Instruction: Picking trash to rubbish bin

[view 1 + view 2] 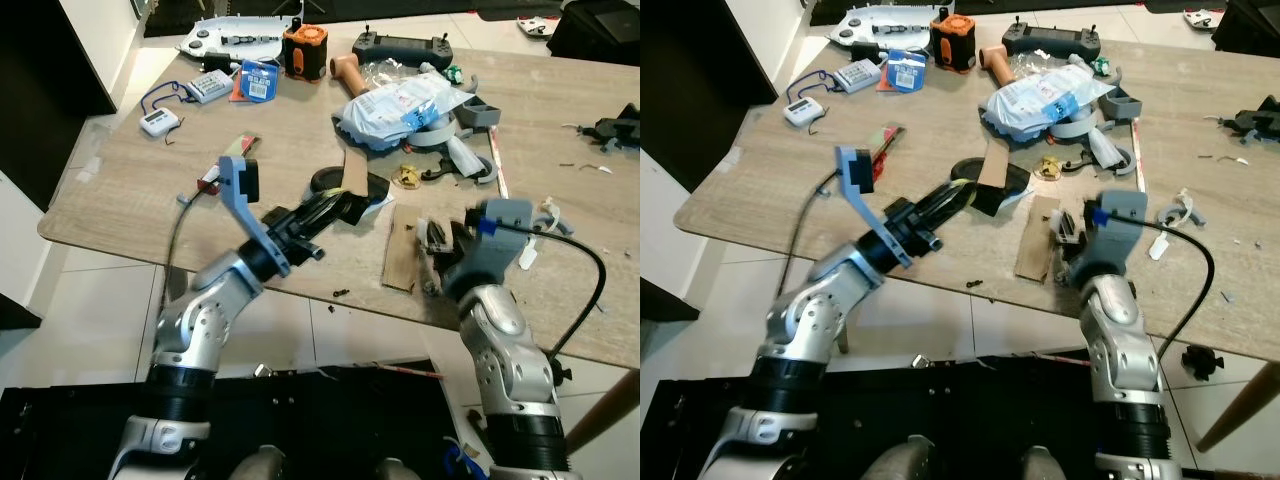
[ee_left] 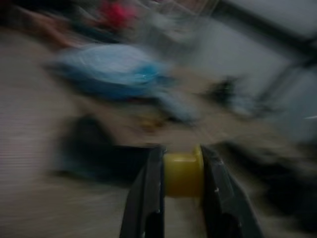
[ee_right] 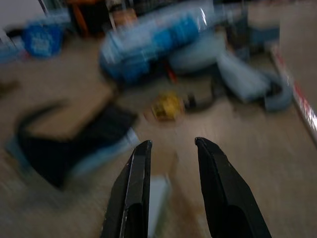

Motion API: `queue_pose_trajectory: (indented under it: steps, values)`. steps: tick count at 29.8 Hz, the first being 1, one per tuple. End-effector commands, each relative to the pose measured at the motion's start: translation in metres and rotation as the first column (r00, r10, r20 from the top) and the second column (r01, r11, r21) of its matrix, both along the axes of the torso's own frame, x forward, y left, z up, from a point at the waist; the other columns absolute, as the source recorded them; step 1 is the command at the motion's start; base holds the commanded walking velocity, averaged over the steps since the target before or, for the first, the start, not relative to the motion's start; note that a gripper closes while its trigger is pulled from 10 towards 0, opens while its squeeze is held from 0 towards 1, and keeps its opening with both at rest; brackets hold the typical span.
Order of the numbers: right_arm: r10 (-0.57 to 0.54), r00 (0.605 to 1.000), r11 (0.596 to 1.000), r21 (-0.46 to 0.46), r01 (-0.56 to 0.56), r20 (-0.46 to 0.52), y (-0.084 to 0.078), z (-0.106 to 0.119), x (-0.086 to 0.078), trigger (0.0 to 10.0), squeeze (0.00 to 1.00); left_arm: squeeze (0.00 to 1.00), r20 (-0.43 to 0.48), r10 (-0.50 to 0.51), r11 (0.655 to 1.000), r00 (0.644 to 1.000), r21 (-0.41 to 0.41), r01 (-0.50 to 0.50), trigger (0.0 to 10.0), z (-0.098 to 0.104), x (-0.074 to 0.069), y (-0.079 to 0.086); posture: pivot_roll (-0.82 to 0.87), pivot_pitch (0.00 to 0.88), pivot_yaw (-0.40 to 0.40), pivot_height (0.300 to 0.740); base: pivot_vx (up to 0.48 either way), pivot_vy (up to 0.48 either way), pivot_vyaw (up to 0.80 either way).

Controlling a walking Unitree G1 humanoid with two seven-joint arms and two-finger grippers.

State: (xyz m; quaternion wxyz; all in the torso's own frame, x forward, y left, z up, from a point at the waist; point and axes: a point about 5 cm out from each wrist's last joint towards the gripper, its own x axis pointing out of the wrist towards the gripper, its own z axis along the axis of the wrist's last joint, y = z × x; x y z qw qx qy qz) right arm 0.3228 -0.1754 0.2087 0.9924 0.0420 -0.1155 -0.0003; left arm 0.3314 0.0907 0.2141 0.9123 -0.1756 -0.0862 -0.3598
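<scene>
On the left, the left gripper [image 2: 182, 186] reaches over the near part of the bench [image 1: 120, 190], its fingers [image 2: 148, 198] clamped on a small yellow piece of trash [image 2: 182, 173] that sits squarely between them. Just beyond the fingertips lie a black scrap [image 1: 365, 190] and, farther ahead, a blue-and-white plastic bag [image 1: 400, 110]. Further right, a strip of cardboard [image 1: 403, 250] rests flat beside the right gripper [image 3: 171, 148], whose fingers [image 3: 218, 183] stand apart with nothing between them, pointing toward a crumpled yellow wrapper [image 3: 167, 105] ahead. The pick looks done, so carrying seems the step in hand. Next, the left arm should lift clear of the clutter and take the piece to the rubbish bin.
</scene>
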Motion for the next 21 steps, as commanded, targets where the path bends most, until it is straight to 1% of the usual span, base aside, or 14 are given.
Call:
queue_pose_trajectory:
  steps: [1,2,3,5,6,7,8,9,11,17,21]
  values:
    - [-0.004,1.0,1.0,-0.024,0.005,0.03,0.006,0.004,-0.004,10.0,0.0,0.0,-0.034,0.222,0.97,0.974,0.104,-0.218,9.4,-0.013,0.002,0.019,0.06,0.198,0.07,0.74,0.0,0.0,0.0]
    - [-0.004,1.0,1.0,-0.024,0.005,0.03,0.006,0.004,-0.004,10.0,0.0,0.0,-0.034,0.222,0.97,0.974,0.104,-0.218,9.4,-0.013,0.002,0.019,0.06,0.198,0.07,0.74,0.0,0.0,0.0]
    - [-0.01,0.998,0.999,-0.048,0.013,0.064,0.009,0.008,-0.008,10.0,0.0,0.0,-0.049,0.318,0.944,0.947,0.114,-0.311,10.0,-0.015,-0.001,0.029,0.06,0.193,0.052,0.74,0.0,0.0,0.0]
    - [-0.026,0.994,0.998,-0.055,0.032,0.103,0.01,0.011,-0.011,10.0,0.0,0.0,-0.047,0.39,0.917,0.92,0.109,-0.383,10.0,-0.014,-0.006,0.035,0.06,0.193,0.044,0.74,0.0,0.0,0.0]
    - [-0.029,0.993,0.998,-0.055,0.036,0.111,0.01,0.012,-0.012,10.0,0.0,0.0,-0.043,0.409,0.909,0.911,0.107,-0.403,10.0,-0.014,-0.008,0.037,0.06,0.193,0.044,0.74,0.0,0.0,0.0]
    - [-0.031,0.993,0.998,-0.055,0.037,0.115,0.01,0.012,-0.013,10.0,0.0,0.0,-0.041,0.421,0.904,0.906,0.106,-0.415,10.0,-0.013,-0.009,0.038,0.06,0.193,0.044,0.74,0.0,0.0,0.0]
    - [-0.028,0.992,0.997,-0.068,0.036,0.121,0.012,0.012,-0.013,10.0,0.0,0.0,-0.029,0.434,0.895,0.9,0.129,-0.428,10.0,-0.014,-0.011,0.039,0.06,0.188,0.027,0.74,0.0,0.0,0.0]
    - [-0.024,0.992,0.996,-0.082,0.035,0.123,0.013,0.012,-0.014,10.0,0.0,0.0,-0.019,0.445,0.886,0.895,0.155,-0.437,10.0,-0.015,-0.013,0.039,0.06,0.188,0.027,0.74,0.0,0.0,0.0]
    - [-0.019,0.992,0.994,-0.1,0.032,0.123,0.015,0.011,-0.015,10.0,0.0,0.0,-0.003,0.454,0.877,0.891,0.179,-0.446,10.0,-0.016,-0.016,0.038,0.06,0.186,0.022,0.74,0.0,0.0,0.0]
    - [-0.027,0.992,0.994,-0.102,0.04,0.124,0.015,0.012,-0.015,10.0,0.0,0.0,-0.021,0.477,0.868,0.879,0.17,-0.467,10.0,-0.016,-0.018,0.035,0.06,0.176,0.013,0.74,0.0,0.0,0.0]
    - [-0.041,0.991,0.989,-0.133,0.058,0.126,0.013,0.008,-0.017,10.0,0.0,0.0,0.013,0.483,0.855,0.876,0.209,-0.475,10.0,-0.016,-0.018,0.031,0.05,0.155,0.009,0.74,0.0,0.0,0.0]
